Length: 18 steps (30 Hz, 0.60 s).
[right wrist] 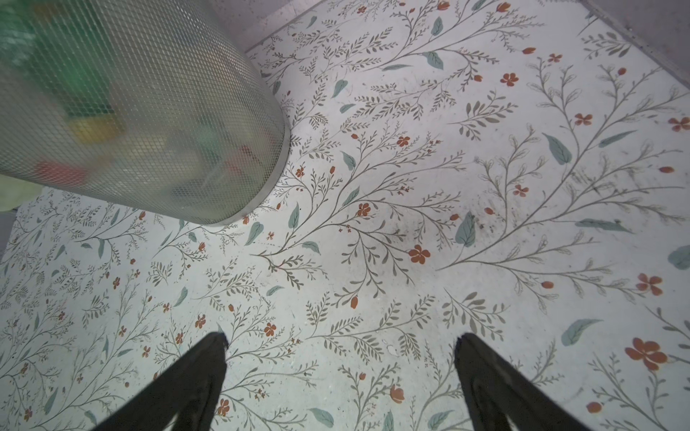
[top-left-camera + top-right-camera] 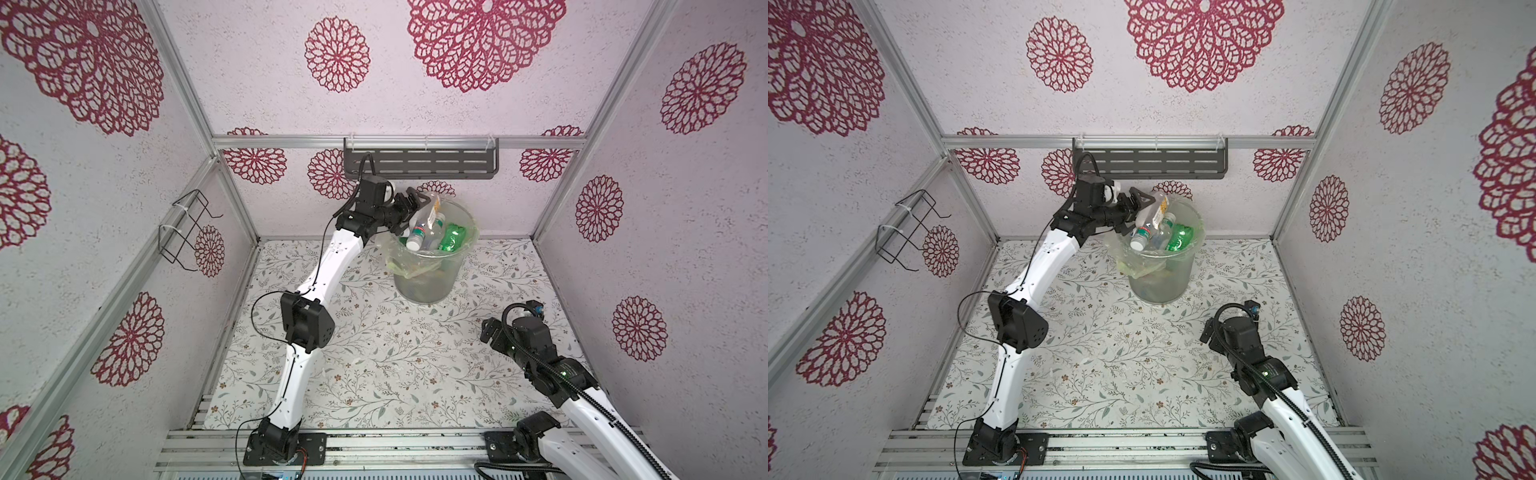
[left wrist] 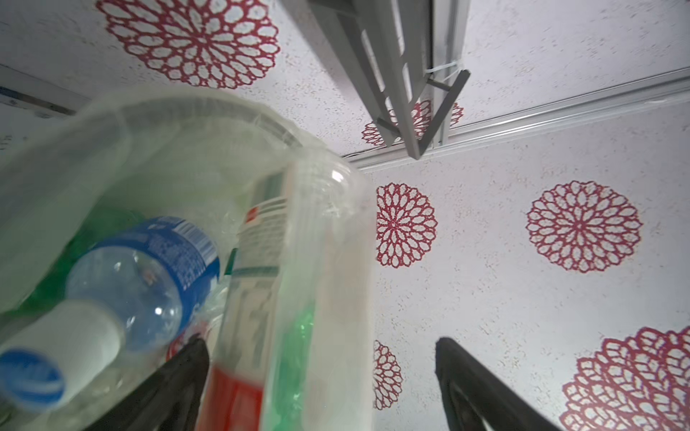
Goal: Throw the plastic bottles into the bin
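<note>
Your left claw (image 2: 409, 212) stands wide open at the bin's (image 2: 428, 286) rim, gripping nothing; a clear bottle (image 2: 430, 210) leans loose between its jaws, above the bottles (image 2: 451, 237) piled inside, placed to drop in. Your right claw (image 1: 341, 336) hovers open and empty over the table (image 1: 410, 186).

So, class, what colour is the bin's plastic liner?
The liner is translucent yellowish-green, clearest in a top view.

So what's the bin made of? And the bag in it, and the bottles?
The bin looks like grey metal wire mesh: fine diamond holes show. The bag looks like thin, crinkly, see-through plastic. The bottles look like clear plastic, shiny with glints.
</note>
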### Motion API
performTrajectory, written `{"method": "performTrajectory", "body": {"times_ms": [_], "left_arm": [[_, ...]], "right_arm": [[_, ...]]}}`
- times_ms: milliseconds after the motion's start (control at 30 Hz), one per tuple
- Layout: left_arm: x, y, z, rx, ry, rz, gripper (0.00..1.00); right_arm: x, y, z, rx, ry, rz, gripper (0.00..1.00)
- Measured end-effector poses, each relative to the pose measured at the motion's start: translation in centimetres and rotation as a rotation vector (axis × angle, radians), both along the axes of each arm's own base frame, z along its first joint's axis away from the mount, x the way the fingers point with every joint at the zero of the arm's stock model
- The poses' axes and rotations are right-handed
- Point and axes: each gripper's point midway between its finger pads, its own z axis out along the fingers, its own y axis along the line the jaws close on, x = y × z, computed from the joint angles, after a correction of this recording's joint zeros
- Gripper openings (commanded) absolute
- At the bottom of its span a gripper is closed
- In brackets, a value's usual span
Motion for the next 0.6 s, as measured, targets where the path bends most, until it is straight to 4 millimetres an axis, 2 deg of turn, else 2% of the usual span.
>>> {"method": "performTrajectory", "body": {"times_ms": [100, 167, 233, 267, 333, 400, 433, 500, 600], "left_arm": [[-2.5, 2.6, 7.3, -0.045, -0.118, 0.028, 0.97], [-4.8, 4.3, 13.2, -0.094, -0.234, 0.039, 0.97], [-7.0, 5.9, 18.0, -0.136, -0.335, 0.048, 0.97], [-8.1, 6.5, 19.9, -0.153, -0.376, 0.050, 0.97], [-9.4, 7.4, 21.8, -0.168, -0.420, 0.053, 0.97], [-9.9, 7.8, 21.7, -0.160, -0.424, 0.055, 0.97], [-9.7, 8.1, 21.0, -0.143, -0.411, 0.061, 0.97], [-8.6, 8.8, 18.6, -0.091, -0.368, 0.084, 0.97], [-6.6, 10.5, 13.5, 0.014, -0.275, 0.135, 0.97]], "right_arm": [[0.0, 0.0, -0.1, -0.002, 0.005, 0.000, 0.99], [0.1, 0.0, -0.2, -0.004, 0.010, 0.000, 0.99], [0.1, 0.1, -0.4, -0.006, 0.015, 0.001, 0.99], [0.1, 0.1, -0.4, -0.006, 0.015, 0.001, 0.99], [0.2, 0.1, -0.3, -0.005, 0.013, 0.001, 0.99], [0.2, 0.1, -0.3, -0.005, 0.013, 0.001, 0.99], [0.2, 0.1, -0.3, -0.005, 0.013, 0.001, 0.99], [0.2, 0.1, -0.3, -0.005, 0.013, 0.001, 0.99], [0.2, 0.1, -0.3, -0.005, 0.014, 0.002, 0.99]]}}
